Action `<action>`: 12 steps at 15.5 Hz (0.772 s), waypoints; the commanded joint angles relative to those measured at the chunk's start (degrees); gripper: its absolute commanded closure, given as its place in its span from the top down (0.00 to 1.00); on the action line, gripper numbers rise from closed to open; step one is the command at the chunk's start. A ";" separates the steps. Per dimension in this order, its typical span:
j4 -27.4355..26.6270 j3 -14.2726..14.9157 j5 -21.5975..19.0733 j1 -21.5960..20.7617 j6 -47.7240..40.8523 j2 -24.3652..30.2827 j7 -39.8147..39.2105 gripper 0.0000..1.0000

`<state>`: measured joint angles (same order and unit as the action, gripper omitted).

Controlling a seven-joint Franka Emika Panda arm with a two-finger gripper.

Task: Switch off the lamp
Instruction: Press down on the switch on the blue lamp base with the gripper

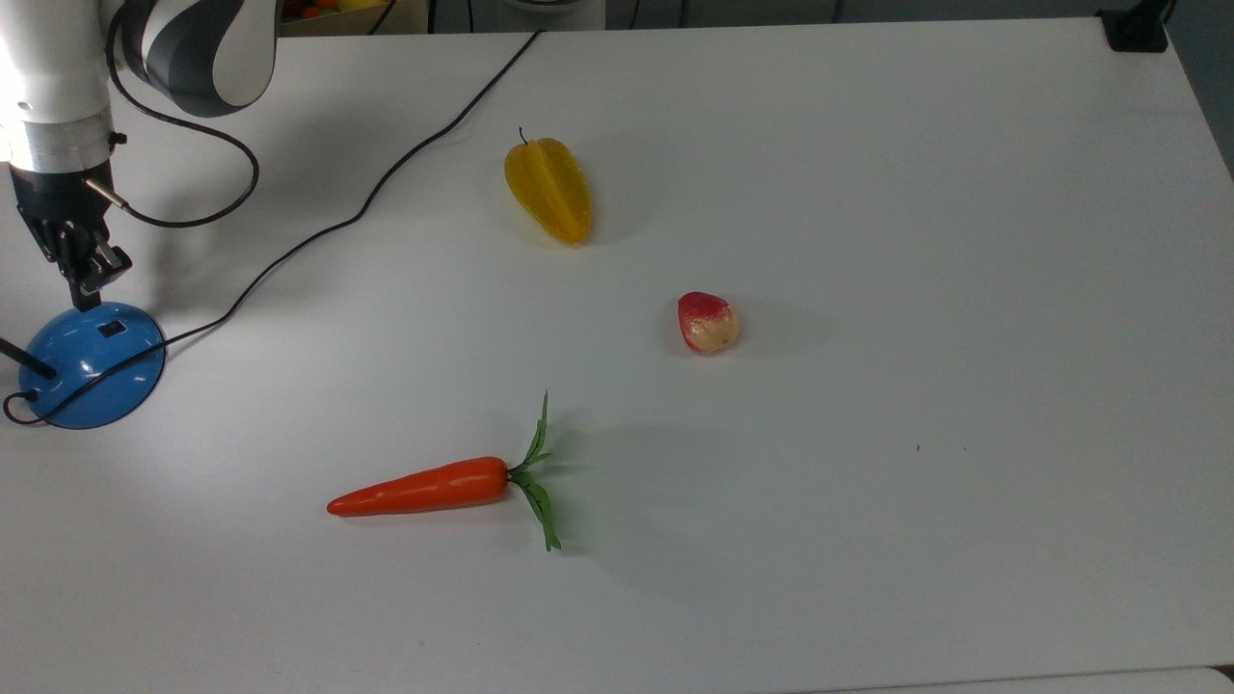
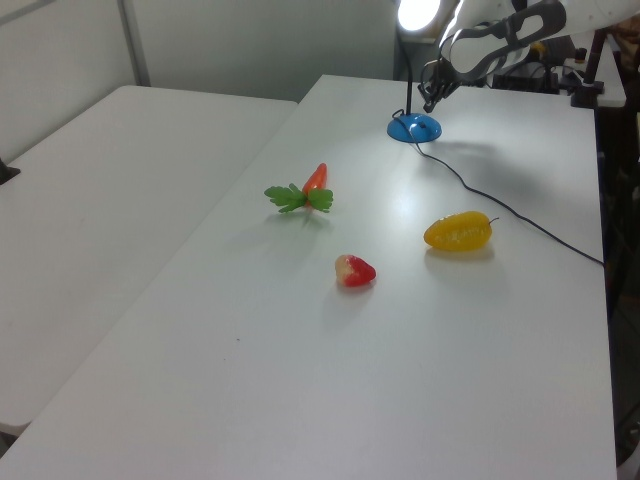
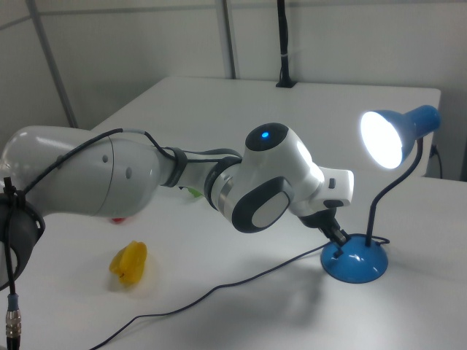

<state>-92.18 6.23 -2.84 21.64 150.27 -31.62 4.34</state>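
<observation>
Lamp (image 1: 92,364) with a glossy blue dome base sits at the top view's far left edge of the white table (image 1: 868,193); in the left view the lamp (image 2: 414,127) is at the far end of the table, and in the right view it (image 3: 355,259) stands at the right. A small black switch (image 1: 112,329) is set into the top of the dome. A thin black stem rises from the base, and in the right view it curves up to a blue shade whose bulb glows bright white. A black cord (image 1: 386,178) runs from the base across the table toward the top view's upper edge.

The end effector (image 1: 87,289) points down at the dome, its tip right at the base's upper rim in the top view, just short of the switch. In the right view the end effector (image 3: 341,238) reaches the top of the blue base; whether it touches cannot be made out. I cannot tell whether its fingers are open or closed.

3 other items lie on the table, well apart from the lamp: a yellow starfruit (image 1: 549,189), a red and cream fruit (image 1: 708,323) and an orange carrot (image 1: 424,488) with green leaves.
</observation>
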 commanded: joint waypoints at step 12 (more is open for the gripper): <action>0.51 0.10 0.20 -0.72 1.87 -2.04 1.90 0.00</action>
<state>-92.05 6.07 -2.83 21.47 150.40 -33.10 5.02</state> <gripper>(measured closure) 0.991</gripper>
